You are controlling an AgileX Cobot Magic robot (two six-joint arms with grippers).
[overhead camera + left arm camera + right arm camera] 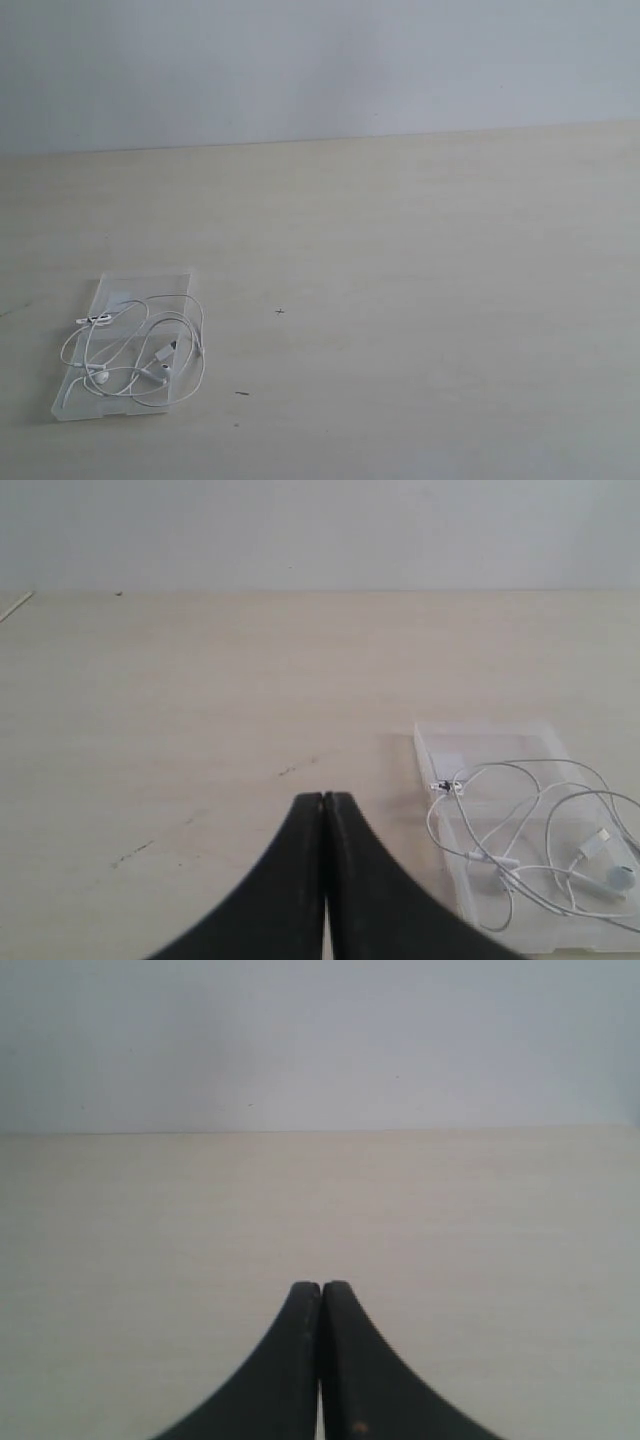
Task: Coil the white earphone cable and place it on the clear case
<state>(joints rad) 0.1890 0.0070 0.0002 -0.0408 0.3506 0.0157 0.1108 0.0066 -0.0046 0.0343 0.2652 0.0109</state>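
Note:
The clear case [160, 283] lies flat on the table at the lower left of the exterior view. The white earphone cable [143, 355] rests on it in loose loops, with some loops hanging past the case's edges. In the left wrist view the clear case [455, 742] and the white earphone cable [530, 830] sit off to one side of my left gripper [325, 798], which is shut with nothing in it and apart from them. My right gripper [320, 1286] is shut and holds nothing over bare table. Neither gripper shows in the exterior view.
The pale wooden table [420, 260] runs back to a plain grey wall [320, 60]. Small dark marks [279, 311] dot the tabletop near the case.

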